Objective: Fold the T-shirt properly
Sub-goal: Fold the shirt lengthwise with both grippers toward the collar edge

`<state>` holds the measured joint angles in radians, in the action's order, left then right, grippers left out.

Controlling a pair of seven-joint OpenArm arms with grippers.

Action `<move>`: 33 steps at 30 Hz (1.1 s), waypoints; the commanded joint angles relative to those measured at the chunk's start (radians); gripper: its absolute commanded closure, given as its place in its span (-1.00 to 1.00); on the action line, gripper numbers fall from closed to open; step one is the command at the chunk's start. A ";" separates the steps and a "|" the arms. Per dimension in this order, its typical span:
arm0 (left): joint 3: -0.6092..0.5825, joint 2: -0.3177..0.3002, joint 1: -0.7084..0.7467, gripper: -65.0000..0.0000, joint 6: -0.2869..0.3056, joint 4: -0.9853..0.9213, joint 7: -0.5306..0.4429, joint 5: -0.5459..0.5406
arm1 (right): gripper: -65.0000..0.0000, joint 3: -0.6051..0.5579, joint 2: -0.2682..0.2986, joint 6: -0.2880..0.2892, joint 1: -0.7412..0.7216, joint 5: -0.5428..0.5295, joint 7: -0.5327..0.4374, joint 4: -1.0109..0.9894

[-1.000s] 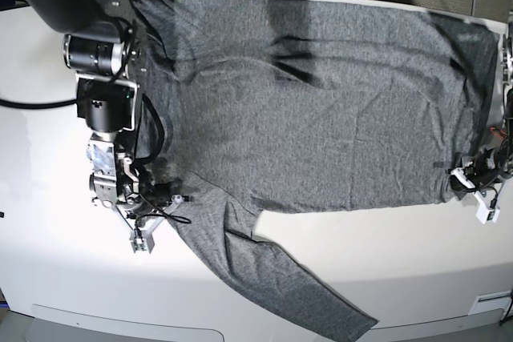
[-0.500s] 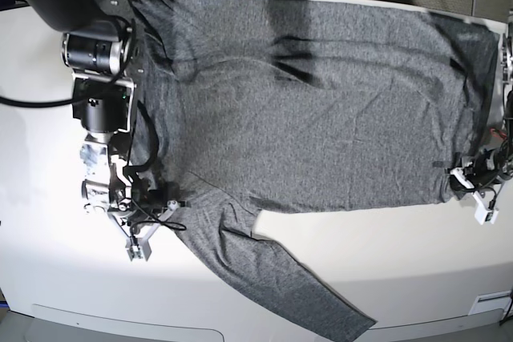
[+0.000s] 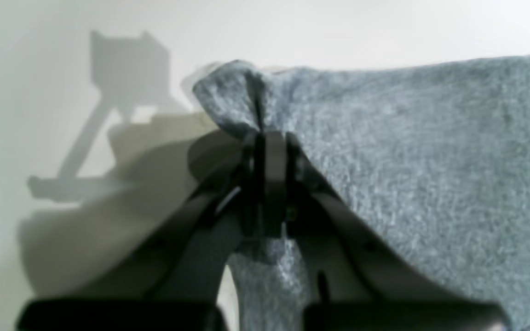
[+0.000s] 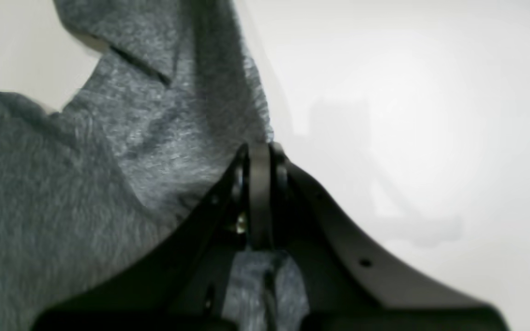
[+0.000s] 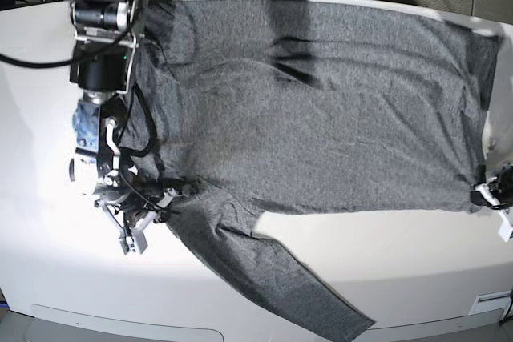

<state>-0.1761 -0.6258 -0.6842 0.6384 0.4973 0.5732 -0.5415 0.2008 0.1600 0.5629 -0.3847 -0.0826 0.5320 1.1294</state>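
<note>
The T-shirt (image 5: 321,110) lies spread flat on the worktop (image 5: 40,158), no fold made yet. The left hand (image 3: 269,142) and right hand (image 4: 258,151) each pinch its edge; all folding remains.

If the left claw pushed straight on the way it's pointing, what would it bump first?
Probably the table top: the left claw is shut on the T-shirt corner, and beyond that fold only bare white table shows.

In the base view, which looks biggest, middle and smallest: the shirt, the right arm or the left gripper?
1. T-shirt, biggest by far.
2. Right arm, middle.
3. Left gripper, smallest; only a bit shows at the picture's edge.
</note>
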 commanded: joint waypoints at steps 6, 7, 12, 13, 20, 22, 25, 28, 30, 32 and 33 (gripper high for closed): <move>0.005 -0.057 -0.031 1.00 0.006 0.017 0.100 -0.161 | 1.00 0.001 0.006 0.021 0.090 -0.045 0.025 0.225; 0.005 -0.065 -0.031 1.00 0.006 0.017 0.116 -0.187 | 1.00 0.001 0.007 0.022 0.109 -0.065 0.037 0.262; 0.005 -0.099 -0.030 1.00 0.006 0.028 0.202 -0.300 | 1.00 0.001 0.006 0.029 0.205 -0.086 0.069 0.423; 0.005 -0.105 -0.030 1.00 0.006 0.028 0.212 -0.319 | 1.00 0.001 0.006 0.029 0.223 -0.086 0.072 0.449; 0.005 -0.144 -0.010 1.00 0.012 0.038 0.246 -0.404 | 1.00 0.003 0.006 0.028 0.344 -0.086 0.074 0.600; 0.005 -0.156 0.023 1.00 0.014 0.075 0.246 -0.414 | 1.00 0.004 0.006 0.028 0.367 -0.086 0.076 0.633; 0.006 -0.177 0.096 1.00 0.014 0.173 0.246 -0.413 | 1.00 0.021 0.006 0.028 0.388 -0.086 0.081 0.670; 0.034 -0.190 0.170 1.00 0.013 0.280 0.257 -0.414 | 1.00 0.055 0.006 0.028 0.394 -0.102 0.102 0.696; 0.090 -0.190 0.214 1.00 0.001 0.338 0.283 -0.414 | 1.00 0.080 0.006 0.029 0.402 -0.141 0.132 0.710; 0.159 -0.190 0.259 1.00 -0.009 0.385 0.311 -0.413 | 1.00 0.097 0.006 0.035 0.422 -0.146 0.142 0.723; 0.195 -0.190 0.283 1.00 -0.009 0.406 0.329 -0.413 | 1.00 0.105 0.006 0.044 0.435 -0.146 0.141 0.729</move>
<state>0.0105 -0.7841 -0.3809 0.6292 0.8921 0.9134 -0.9405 0.3023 0.1600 0.5991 0.0624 -0.2157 0.6907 1.8362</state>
